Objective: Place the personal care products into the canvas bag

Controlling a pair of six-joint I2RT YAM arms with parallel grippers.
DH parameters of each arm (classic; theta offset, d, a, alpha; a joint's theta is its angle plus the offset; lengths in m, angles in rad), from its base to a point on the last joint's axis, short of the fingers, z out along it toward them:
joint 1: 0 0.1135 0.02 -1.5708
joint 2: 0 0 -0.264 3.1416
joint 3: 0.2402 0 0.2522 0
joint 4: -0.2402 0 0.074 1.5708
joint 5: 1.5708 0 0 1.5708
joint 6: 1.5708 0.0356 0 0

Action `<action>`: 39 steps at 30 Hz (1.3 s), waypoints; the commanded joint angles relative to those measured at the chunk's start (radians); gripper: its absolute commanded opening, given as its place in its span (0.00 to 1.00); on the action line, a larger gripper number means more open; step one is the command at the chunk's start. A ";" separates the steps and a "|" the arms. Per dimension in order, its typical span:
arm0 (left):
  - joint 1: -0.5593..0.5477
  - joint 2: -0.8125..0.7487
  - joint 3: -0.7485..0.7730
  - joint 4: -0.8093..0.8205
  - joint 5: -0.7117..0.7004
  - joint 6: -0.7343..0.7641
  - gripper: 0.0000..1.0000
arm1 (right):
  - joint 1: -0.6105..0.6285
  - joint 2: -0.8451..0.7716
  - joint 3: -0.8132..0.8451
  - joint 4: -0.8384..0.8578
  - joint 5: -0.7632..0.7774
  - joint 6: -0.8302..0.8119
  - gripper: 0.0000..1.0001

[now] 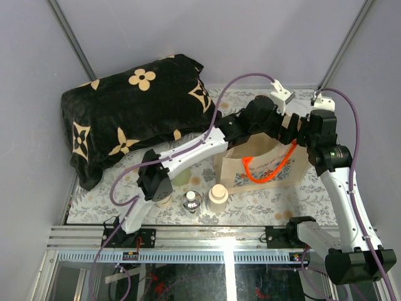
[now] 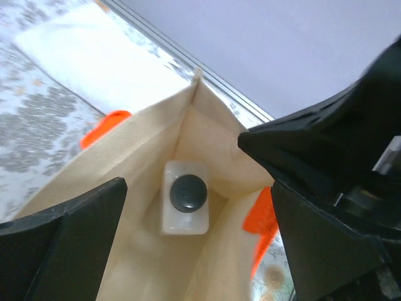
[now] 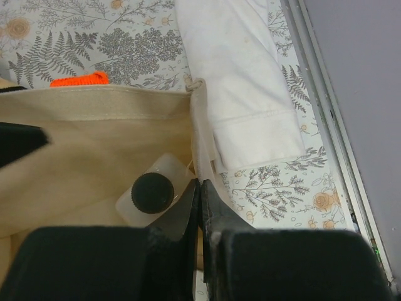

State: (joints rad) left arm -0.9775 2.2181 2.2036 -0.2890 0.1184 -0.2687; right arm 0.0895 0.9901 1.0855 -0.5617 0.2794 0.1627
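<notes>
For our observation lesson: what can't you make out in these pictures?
Top view: the bag's inside, under the left arm and right arm; part of the green bottle, behind the left arm.
Left wrist view: bag floor beside the white bottle, behind fingers of the left gripper.
Right wrist view: part of that bottle, behind the right gripper shut on the rim.

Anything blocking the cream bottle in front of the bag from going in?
Nothing stands between the cream bottle and the near wall of the canvas bag. Over the mouth hangs the open left gripper, and the right gripper pinches the rim.
</notes>
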 commanded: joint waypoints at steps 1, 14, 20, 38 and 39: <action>-0.007 -0.148 -0.021 -0.018 -0.206 0.096 1.00 | -0.004 -0.003 -0.022 -0.054 0.016 0.006 0.00; 0.157 -0.555 -0.303 -0.114 -0.288 0.141 1.00 | -0.005 -0.005 -0.014 -0.052 0.018 -0.008 0.00; 0.237 -0.621 -0.280 -0.538 -0.437 0.070 1.00 | -0.006 0.019 0.019 -0.074 0.015 -0.025 0.00; 0.336 -0.876 -0.799 -0.766 -0.358 -0.101 1.00 | -0.007 0.028 0.032 -0.101 -0.009 -0.027 0.00; 0.338 -0.877 -0.817 -0.753 -0.349 -0.097 1.00 | -0.007 0.027 0.033 -0.101 -0.007 -0.029 0.00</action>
State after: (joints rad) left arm -0.6575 1.3628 1.4391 -1.0496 -0.2672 -0.3519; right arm 0.0875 1.0145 1.1027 -0.5774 0.2760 0.1459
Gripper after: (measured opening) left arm 0.994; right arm 0.017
